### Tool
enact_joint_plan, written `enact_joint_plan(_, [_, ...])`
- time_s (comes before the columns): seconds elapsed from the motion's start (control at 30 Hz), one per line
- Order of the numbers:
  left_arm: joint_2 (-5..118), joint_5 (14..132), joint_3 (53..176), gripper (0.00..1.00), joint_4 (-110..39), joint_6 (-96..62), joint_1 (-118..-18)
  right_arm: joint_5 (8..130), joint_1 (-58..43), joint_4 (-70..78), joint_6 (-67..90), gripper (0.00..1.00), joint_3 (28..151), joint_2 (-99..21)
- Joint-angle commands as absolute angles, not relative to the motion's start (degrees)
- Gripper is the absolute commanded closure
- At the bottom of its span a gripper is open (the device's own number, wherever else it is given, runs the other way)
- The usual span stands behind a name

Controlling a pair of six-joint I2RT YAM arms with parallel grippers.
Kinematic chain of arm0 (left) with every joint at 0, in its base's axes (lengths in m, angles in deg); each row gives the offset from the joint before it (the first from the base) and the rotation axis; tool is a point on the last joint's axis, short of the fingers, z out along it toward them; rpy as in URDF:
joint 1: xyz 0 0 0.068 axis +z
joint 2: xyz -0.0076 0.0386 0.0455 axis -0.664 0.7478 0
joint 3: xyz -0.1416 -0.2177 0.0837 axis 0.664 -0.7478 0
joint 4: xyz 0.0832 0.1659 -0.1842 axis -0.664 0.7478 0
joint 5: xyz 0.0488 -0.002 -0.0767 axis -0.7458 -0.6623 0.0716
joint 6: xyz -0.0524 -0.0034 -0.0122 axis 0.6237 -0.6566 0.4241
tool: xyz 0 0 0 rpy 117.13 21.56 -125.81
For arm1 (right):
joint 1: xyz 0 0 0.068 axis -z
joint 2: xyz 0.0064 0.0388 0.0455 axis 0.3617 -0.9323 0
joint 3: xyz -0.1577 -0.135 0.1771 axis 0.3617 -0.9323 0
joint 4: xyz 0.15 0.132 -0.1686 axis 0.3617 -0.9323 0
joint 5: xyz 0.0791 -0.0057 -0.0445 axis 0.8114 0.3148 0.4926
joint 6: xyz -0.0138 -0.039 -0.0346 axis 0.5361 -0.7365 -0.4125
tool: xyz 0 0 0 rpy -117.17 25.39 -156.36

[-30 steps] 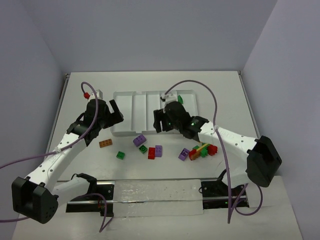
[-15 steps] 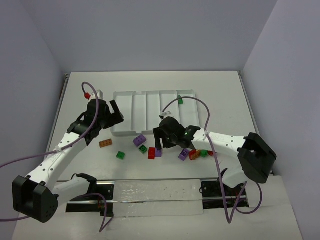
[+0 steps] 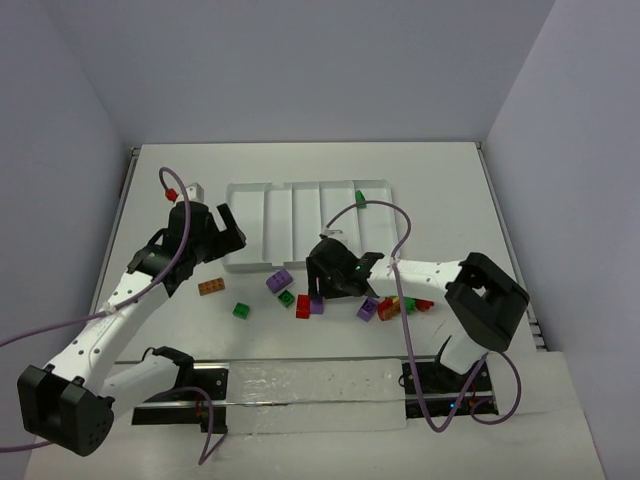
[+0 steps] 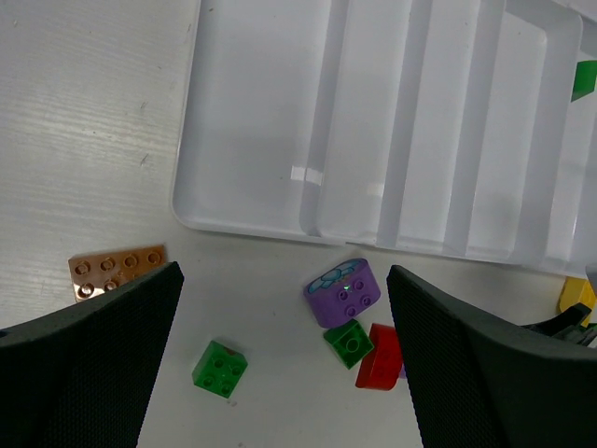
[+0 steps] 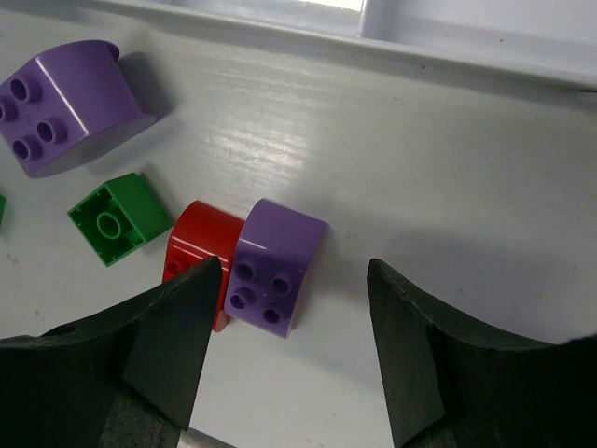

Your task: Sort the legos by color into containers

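The white tray (image 3: 262,215) lies at the table's back, with one green brick (image 3: 360,198) in its right compartment. My right gripper (image 3: 322,292) is open, low over a purple brick (image 5: 275,266) that touches a red brick (image 5: 196,257); the purple one lies between the jaws, close to the left finger (image 5: 173,345). A green brick (image 5: 119,217) and a second purple brick (image 5: 65,93) lie to their left. My left gripper (image 3: 215,235) is open and empty, hovering at the tray's front left corner (image 4: 187,210). An orange-brown plate (image 4: 117,273) and a green brick (image 4: 220,368) lie below it.
A third purple brick (image 3: 367,309) and a stuck-together cluster of red, yellow and green bricks (image 3: 405,303) lie to the right of my right gripper. Grey walls stand at the left, back and right of the table.
My right gripper has moved from over the tray toward the near side and down to the purple and red bricks. The green brick stays in the tray. My left arm has barely moved.
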State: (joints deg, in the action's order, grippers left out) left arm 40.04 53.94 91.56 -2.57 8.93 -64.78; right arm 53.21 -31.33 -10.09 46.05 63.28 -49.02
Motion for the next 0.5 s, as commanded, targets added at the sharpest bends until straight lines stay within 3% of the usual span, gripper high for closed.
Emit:
enact_joint_plan(0.0, [38.49,54.19,92.84,0.01,-1.53,10.18,-64.98,49.24,-31.78,-9.83,47.4,0.33,66.7,-49.77])
enact_joint_plan(0.47, [42.68,54.55,93.78,0.01,-3.81,8.98,-64.98,46.95,-31.88,-14.18,44.03,0.38,65.11,-49.05])
